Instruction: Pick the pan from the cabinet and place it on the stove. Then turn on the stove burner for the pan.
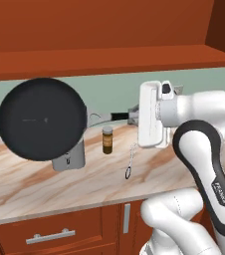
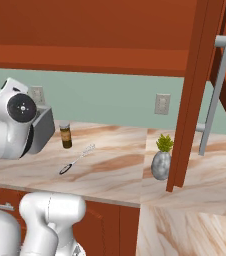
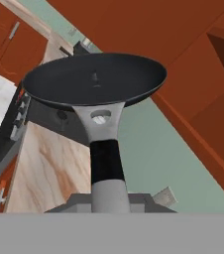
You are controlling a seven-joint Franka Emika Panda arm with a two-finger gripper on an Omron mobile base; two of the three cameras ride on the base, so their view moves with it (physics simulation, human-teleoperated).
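Observation:
The pan [image 1: 40, 118] is a round black frying pan that hangs in the air above the counter's left part, tipped so its inside faces the left base camera. Its thin handle [image 1: 115, 116] runs right into my gripper [image 1: 133, 117], which is shut on the handle's end. In the hand view the pan [image 3: 94, 79] fills the upper middle, its grey joint and black handle [image 3: 105, 163] running down to the hand. The cabinet [image 1: 109, 30] spans the wall above, and its door [image 2: 192, 90] stands open on the right. The stove's knob panel [image 3: 18, 116] shows at the hand view's left edge.
On the marble counter [image 1: 45, 184] a grey toaster stands behind the pan. A brown spice bottle [image 1: 107, 139] and a wire whisk [image 1: 130, 162] lie beside it. A small plant in a grey vase [image 2: 161, 159] stands by the open door. Base cabinets [image 1: 50, 234] run below.

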